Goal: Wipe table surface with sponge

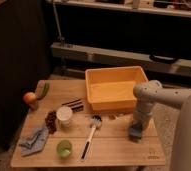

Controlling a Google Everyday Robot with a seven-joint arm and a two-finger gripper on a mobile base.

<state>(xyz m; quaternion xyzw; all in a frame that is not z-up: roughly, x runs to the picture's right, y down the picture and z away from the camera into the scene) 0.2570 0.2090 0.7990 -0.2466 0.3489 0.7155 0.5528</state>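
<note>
My gripper [136, 131] points straight down at the right side of the wooden table [114, 150], just in front of the orange bin. It is shut on a small blue-grey sponge [135, 133] and presses it onto the tabletop. The white arm reaches in from the right edge of the camera view and hides the table behind it.
An orange bin [114, 90] stands at the back right. A dish brush [90, 136], a white cup [64, 115], a green cup [64, 148], a blue-grey cloth [34, 140], a dark packet [73, 104], an apple [29, 98] and a green item [43, 91] lie to the left.
</note>
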